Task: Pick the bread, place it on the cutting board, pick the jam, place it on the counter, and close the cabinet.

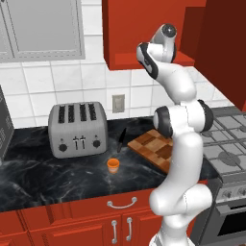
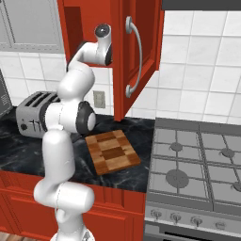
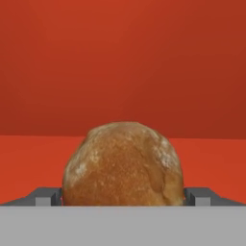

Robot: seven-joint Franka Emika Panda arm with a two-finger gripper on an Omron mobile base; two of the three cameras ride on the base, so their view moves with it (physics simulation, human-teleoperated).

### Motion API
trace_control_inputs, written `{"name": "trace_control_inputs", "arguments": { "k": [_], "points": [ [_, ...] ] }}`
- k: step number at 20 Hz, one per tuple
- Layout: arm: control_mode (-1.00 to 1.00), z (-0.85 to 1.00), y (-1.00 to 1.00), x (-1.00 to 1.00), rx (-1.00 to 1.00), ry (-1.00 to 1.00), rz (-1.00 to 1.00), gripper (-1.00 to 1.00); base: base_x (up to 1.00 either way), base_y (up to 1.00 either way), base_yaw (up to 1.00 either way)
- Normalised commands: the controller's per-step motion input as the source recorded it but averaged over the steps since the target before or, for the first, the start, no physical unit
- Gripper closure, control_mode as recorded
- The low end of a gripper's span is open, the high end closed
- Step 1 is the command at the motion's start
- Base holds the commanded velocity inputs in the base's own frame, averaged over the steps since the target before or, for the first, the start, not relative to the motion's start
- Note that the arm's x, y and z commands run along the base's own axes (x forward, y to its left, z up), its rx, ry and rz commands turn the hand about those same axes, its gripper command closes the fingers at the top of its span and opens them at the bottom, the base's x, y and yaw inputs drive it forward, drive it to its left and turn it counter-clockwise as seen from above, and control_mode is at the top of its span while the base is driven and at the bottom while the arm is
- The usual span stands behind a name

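One bread point(image 3: 123, 164), a round mottled brown loaf, sits on the red floor of the open cabinet point(image 2: 136, 56), right in front of the hand camera. In the hand view it lies between the two dark fingertips point(image 3: 44, 197), one at either side of its base, close against it. Whether the fingers press on the loaf or merely flank it cannot be told, so the gripper's point(image 3: 123, 199) hold is uncertain. The red back wall of the cabinet rises behind the loaf.

From the base views, the single white arm reaches up into the cabinet, whose door stands swung out with its curved silver handle point(image 2: 134, 56) facing the room. On the counter point(image 1: 57, 178) below there is a tiny orange cup standing upright in front of the one four-slot toaster point(image 1: 78, 129), apart from it. One checkered cutting board point(image 2: 112, 151) lies flat near the stove point(image 2: 197, 164), well below the gripper. A wall outlet point(image 1: 118, 103) sits on the tiles behind.
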Motion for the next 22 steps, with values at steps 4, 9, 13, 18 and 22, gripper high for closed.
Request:
{"name": "trace_control_inputs", "arguments": {
  "k": [4,9,13,18,22],
  "points": [
    [-1.0,-0.12,-0.02,0.25,0.0,0.0,0.0,-1.0,0.0,0.0,0.0],
    [-1.0,-0.12,0.0,0.29,0.0,0.0,0.0,-1.0,0.0,0.0,0.0],
    [-1.0,-0.11,0.0,0.33,0.0,0.0,0.0,1.0,0.0,0.0,0.0],
    [-1.0,-0.07,0.0,0.3,0.0,0.0,0.0,1.0,0.0,0.0,0.0],
    [-1.0,0.0,0.0,0.03,0.0,0.0,0.0,1.0,0.0,0.0,0.0]
  ]
}}
